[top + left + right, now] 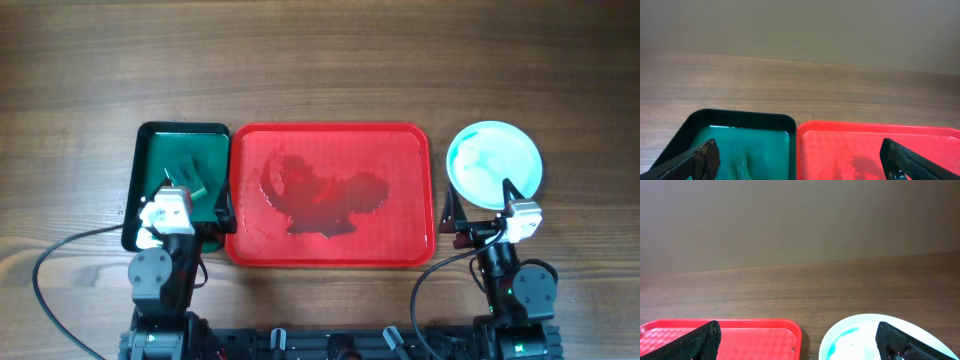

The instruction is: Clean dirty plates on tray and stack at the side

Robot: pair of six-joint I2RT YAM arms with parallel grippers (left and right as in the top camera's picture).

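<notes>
No readable text, labels or numbers anywhere.

The left arm (152, 270) and the right arm (528, 285) were of identical build. Each consisted of dark grey, rounded joint housings and a white, box-shaped wrist module next to the gripper. The left gripper (800, 161) and the right gripper (799, 341) each carried two matte black fingers (700, 341). These fingers tapered towards the tip and had a finely textured surface, as shown in the wrist views. One thin black cable (37, 270) ran in a loop from each arm towards the near edge of the table. A small green indicator light showed low on each base. Both arms were mounted on a black base rail (300, 345) along the near edge.
</notes>
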